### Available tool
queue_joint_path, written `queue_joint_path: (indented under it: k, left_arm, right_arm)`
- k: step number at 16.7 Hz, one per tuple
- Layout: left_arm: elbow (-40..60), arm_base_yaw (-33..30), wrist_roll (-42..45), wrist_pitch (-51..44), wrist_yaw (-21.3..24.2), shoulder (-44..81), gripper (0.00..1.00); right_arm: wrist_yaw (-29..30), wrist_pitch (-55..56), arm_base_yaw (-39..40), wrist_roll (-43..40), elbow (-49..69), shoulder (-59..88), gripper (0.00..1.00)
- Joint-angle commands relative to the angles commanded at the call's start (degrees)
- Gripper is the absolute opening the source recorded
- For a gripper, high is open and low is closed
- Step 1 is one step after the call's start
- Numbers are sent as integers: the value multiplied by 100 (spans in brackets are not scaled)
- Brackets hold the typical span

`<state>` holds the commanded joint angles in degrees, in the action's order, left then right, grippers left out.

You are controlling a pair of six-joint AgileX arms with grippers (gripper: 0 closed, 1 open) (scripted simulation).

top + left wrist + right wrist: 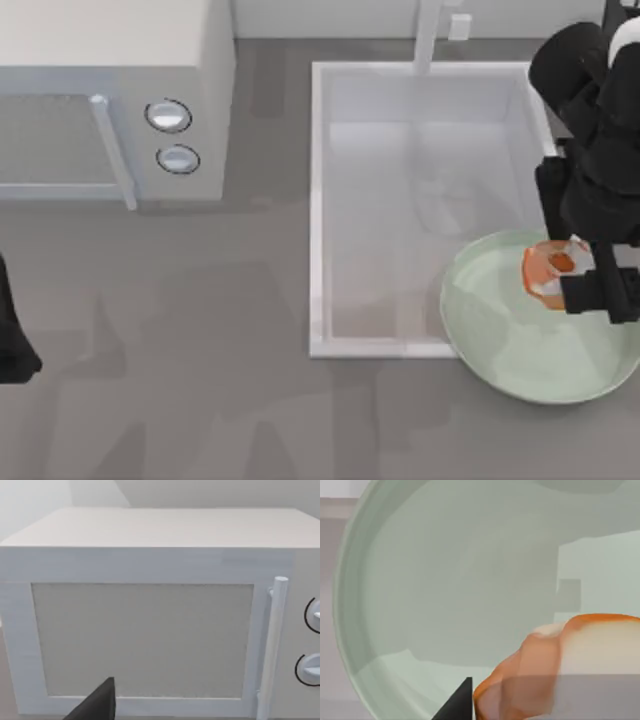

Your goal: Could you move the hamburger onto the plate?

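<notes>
Over the plate [500, 340], right end effector [572, 262] reaches down, clamped around the hamburger [548, 270] (left arm parked).

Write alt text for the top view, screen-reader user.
The right gripper holds the hamburger over the far right part of the pale green plate, which overlaps the near right corner of the white sink. A white microwave stands at far left, and the left arm is parked at the left edge.

I see a grey countertop [200, 350], a white microwave [110, 100] at left, and a white sink basin [400, 200] centre-right.
</notes>
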<state>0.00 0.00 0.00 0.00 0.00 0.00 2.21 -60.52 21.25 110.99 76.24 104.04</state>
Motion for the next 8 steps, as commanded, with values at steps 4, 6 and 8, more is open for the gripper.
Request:
queue_joint_path:
  k: [4, 6, 8]
  left_arm:
    - [0, 0, 0, 0, 0, 0, 100]
    - [0, 0, 0, 0, 0, 0, 100]
    - [0, 0, 0, 0, 0, 0, 100]
  right_arm:
    - [-6, -6, -29, 2, 11, 22, 0]
    - [-6, 91, -33, 5, -75, 66, 0]
    - [-5, 346, -24, 4, -237, 154, 0]
